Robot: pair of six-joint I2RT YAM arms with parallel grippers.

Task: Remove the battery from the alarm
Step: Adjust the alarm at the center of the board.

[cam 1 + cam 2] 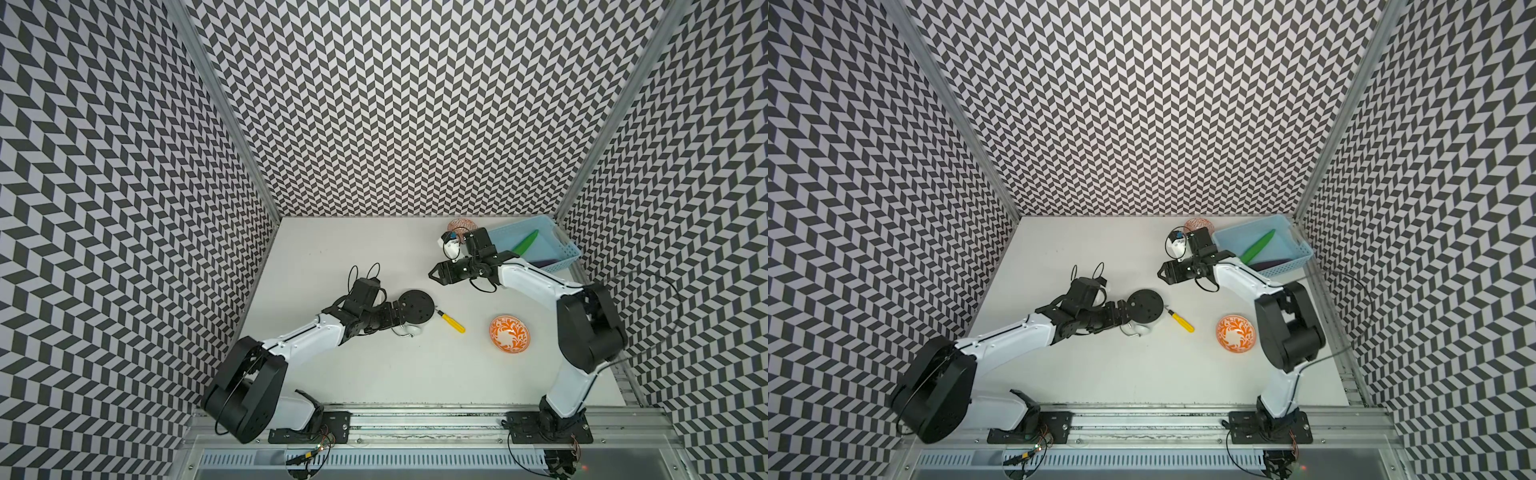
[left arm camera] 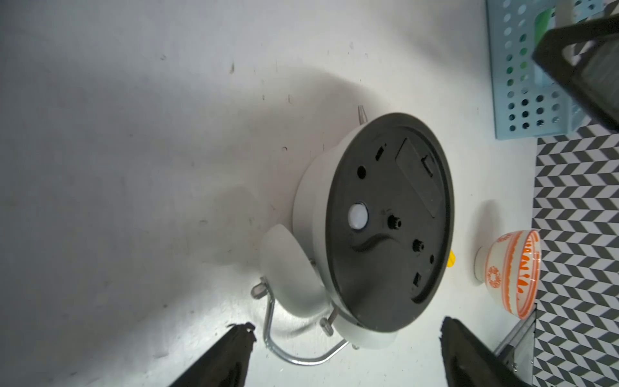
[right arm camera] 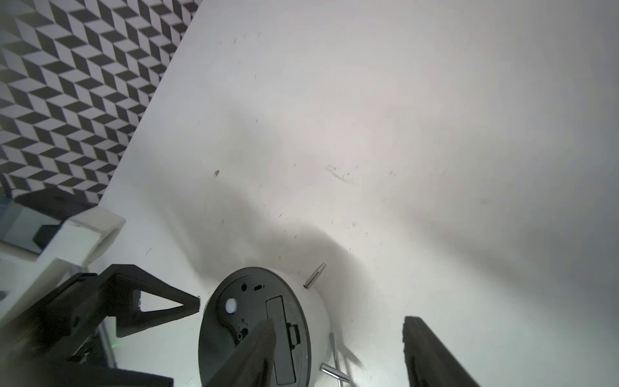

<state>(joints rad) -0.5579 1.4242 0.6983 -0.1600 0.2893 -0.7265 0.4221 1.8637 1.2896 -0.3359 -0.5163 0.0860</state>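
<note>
The left claw (image 2: 346,323) is released, its fingers spread wide just short of the alarm (image 2: 388,221), with the wire handle (image 2: 294,355) lying between them. The alarm lies on the surface (image 1: 353,257) with its black back up, somewhat tilted. The right claw (image 3: 337,320) is also open and empty, hanging well apart from the alarm. No battery shows; I judge it sits behind the closed rectangular cover (image 2: 418,177) on the back. To do this well, the left claw should close on the white body and steady it. The right can then work the cover's latch without the clock rocking. The screwdriver (image 1: 451,322) lies just beside the alarm, handy for prying.
</note>
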